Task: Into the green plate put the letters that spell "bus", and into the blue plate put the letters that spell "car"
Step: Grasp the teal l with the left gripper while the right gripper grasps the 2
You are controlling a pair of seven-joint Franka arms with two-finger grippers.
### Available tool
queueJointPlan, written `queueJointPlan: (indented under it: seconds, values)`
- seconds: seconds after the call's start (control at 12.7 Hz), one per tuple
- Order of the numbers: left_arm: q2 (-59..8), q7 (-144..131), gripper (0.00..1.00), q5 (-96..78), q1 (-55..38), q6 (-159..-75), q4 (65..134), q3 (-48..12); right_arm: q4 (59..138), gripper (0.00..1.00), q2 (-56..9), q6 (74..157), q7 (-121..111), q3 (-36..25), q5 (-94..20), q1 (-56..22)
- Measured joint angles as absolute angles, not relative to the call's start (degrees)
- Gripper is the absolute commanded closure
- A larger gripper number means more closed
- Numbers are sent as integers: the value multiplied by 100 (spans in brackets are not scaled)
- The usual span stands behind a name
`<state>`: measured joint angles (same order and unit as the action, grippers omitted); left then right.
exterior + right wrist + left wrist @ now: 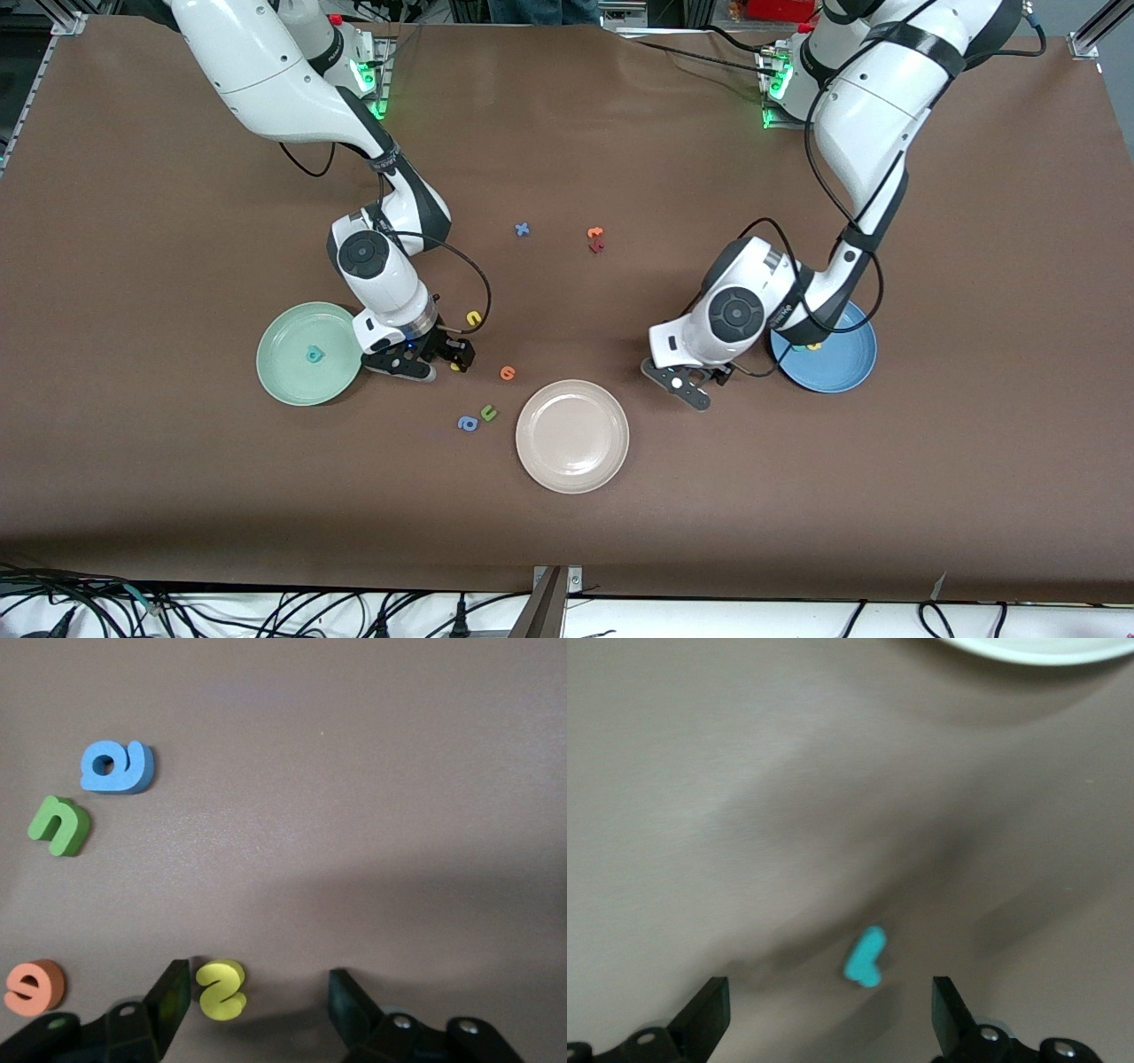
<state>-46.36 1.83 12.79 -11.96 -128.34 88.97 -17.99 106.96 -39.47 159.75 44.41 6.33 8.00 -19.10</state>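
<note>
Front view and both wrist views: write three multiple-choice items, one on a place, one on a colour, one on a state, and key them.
1. The teal b lies:
A on bare table
B in the green plate
C stacked on another letter

2. The s between the right gripper jaws is:
A blue
B orange
C yellow

3. The left gripper jaws are:
A open
B shut on a letter
C shut on nothing

Key:
1 B, the front view shows it inside the plate's rim.
2 C, the right wrist view shows it yellow on the table.
3 A, the left wrist view shows them wide apart, with the teal r lying untouched on the table between them.
</note>
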Motion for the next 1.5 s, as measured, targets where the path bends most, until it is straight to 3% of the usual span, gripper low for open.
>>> queueJointPlan:
  seconds: [0.08,0.32,0.47,0.71,1.18,1.34,1.5]
  values:
    - [-4665,183,15,1283,-1267,-12853,8897,-1788,10675,35,-3949,15975,4441,633,808,-1915]
    - [-4780,213,57,1525,-1276,-13098,8897,-1755,10624,46,-3969,15973,4441,619,817,-1957]
    - [-4782,256,76,1551,-1274,-13130,8866,-1747,10603,47,-4001,15973,4441,610,826,-1963]
    - [-4776,264,98,1550,-1276,-13130,8820,-1773,10554,59,-4040,15974,4441,613,878,-1974]
    - [-4764,266,100,1552,-1254,-13038,8782,-1768,10493,76,-4074,15996,4439,624,940,-2006]
    - [-4701,266,100,1552,-1073,-12693,8644,-1751,10482,85,-4076,15993,4424,627,1016,-2010]
    - [-4443,332,100,1552,-749,-12218,8544,-1752,10476,87,-4076,15989,4404,626,1064,-2011]
